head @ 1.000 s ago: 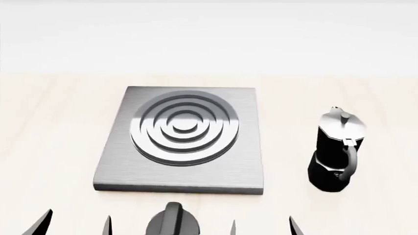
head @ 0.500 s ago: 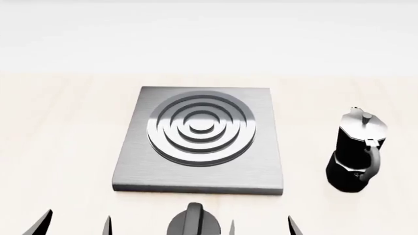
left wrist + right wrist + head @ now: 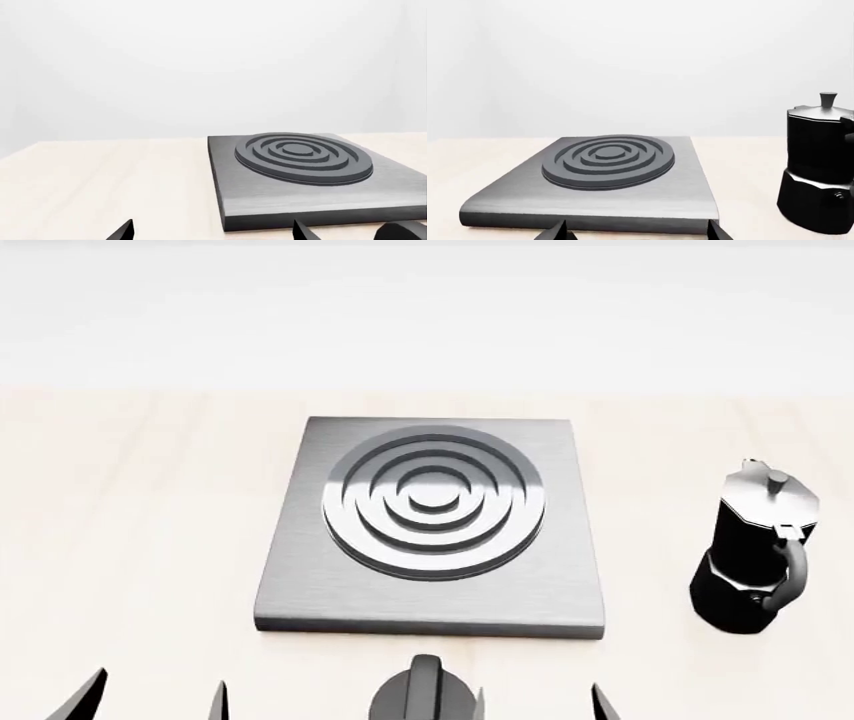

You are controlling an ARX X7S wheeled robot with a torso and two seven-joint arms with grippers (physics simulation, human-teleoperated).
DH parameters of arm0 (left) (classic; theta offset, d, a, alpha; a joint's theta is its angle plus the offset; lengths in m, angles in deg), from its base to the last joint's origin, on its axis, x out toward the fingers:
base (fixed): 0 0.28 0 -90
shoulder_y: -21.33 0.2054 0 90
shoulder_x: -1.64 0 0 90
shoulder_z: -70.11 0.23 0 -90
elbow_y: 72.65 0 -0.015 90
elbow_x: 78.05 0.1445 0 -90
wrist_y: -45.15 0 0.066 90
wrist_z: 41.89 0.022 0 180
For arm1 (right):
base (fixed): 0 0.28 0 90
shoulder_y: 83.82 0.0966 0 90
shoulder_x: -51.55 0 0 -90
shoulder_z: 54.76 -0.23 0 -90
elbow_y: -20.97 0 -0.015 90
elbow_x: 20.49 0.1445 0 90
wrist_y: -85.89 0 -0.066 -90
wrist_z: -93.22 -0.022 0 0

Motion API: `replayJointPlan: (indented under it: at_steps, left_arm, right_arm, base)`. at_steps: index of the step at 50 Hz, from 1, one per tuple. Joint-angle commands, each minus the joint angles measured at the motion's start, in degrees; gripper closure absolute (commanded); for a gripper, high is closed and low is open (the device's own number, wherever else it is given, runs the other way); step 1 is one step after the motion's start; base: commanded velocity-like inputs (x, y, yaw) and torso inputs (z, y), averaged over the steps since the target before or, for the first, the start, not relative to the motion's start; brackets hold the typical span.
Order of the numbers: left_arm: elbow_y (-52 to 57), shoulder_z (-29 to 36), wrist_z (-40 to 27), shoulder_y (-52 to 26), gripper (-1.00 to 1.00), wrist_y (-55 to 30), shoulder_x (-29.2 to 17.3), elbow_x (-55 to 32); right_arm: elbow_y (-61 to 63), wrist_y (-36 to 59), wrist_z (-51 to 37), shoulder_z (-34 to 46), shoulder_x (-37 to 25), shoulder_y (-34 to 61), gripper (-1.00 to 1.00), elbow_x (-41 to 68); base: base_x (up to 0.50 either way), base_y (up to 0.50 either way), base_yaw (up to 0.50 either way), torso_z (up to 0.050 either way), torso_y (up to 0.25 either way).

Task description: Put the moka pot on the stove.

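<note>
From my head view, the stove (image 3: 430, 530) lies flat on the pale wooden surface (image 3: 134, 520), its ring burner (image 3: 434, 500) raised in the middle. The moka pot (image 3: 755, 548) stands upright on the surface to the right of the stove, apart from it, with its curved handle turned toward me. Just beside the stove's near edge sits a round black knob (image 3: 424, 698) with a raised ridge. At the lower edge only my fingertips show: my left gripper (image 3: 150, 698) has its tips spread apart and empty, and my right gripper (image 3: 537, 702) likewise stands open with nothing between its tips.

In my left wrist view, the left gripper (image 3: 213, 231) shows two separated tips low over the surface (image 3: 107, 180), with the stove (image 3: 313, 180) ahead and nothing held.

In my right wrist view, the right gripper (image 3: 636, 231) is parted just before the stove (image 3: 594, 185). The moka pot (image 3: 820, 165) stands upright beside the stove, resting on the surface (image 3: 740, 190), not touching the plate.
</note>
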Motion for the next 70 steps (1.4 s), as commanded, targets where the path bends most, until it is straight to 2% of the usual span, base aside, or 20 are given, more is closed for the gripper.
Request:
replayJointPlan:
  at_steps: [1, 8, 9, 12, 25, 45, 70]
  left_arm:
    - [0.1, 0.3, -0.2, -0.1, -1.00, -0.2, -0.2, -0.3]
    - [0.6, 0.5, -1.6, -0.1, -1.00, -1.5, -0.5, 0.9]
    - [1.8, -15.3, 13.4, 2.2, -1.00, -5.5, 11.8, 11.6]
    - [0.6, -14.9, 13.7, 2.0, -1.00, -1.9, 11.4, 9.5]
    - [0.6, -13.0, 11.7, 1.9, -1.00, -1.8, 10.0, 8.4]
    - [0.6, -11.2, 10.2, 1.8, -1.00, -1.9, 8.5, 6.7]
    - [0.8, -9.4, 8.4, 1.6, -1.00, -2.4, 7.0, 5.4]
  right_arm:
    - [0.1, 0.2, 0.0, 0.0, 0.0, 0.0, -1.00, 1.5]
    - [0.0, 0.1, -0.2, 0.2, -0.1, 0.0, -1.00, 1.4]
    - [1.8, 6.2, 14.6, -16.1, 12.3, -2.1, -1.00, -9.3]
    - [1.3, 3.8, 13.9, -15.0, 11.5, -2.2, -1.00, -8.6]
    - [1.7, 7.1, 13.1, -12.8, 9.4, 0.7, -1.00, -6.4]
    - [11.4, 24.2, 8.8, -14.6, 3.6, 10.7, -1.00, -5.8]
    - [20.9, 33.4, 3.4, -19.4, -1.3, 13.8, -1.00, -7.0]
  base:
    - [0.00, 0.00, 0.00, 0.000, 0.000]
    - [0.00, 0.00, 0.00, 0.000, 0.000]
    - [0.00, 0.00, 0.00, 0.000, 0.000]
    - [0.00, 0.00, 0.00, 0.000, 0.000]
    - [0.00, 0.00, 0.00, 0.000, 0.000]
    - [0.00, 0.00, 0.00, 0.000, 0.000]
    - [0.00, 0.00, 0.00, 0.000, 0.000]
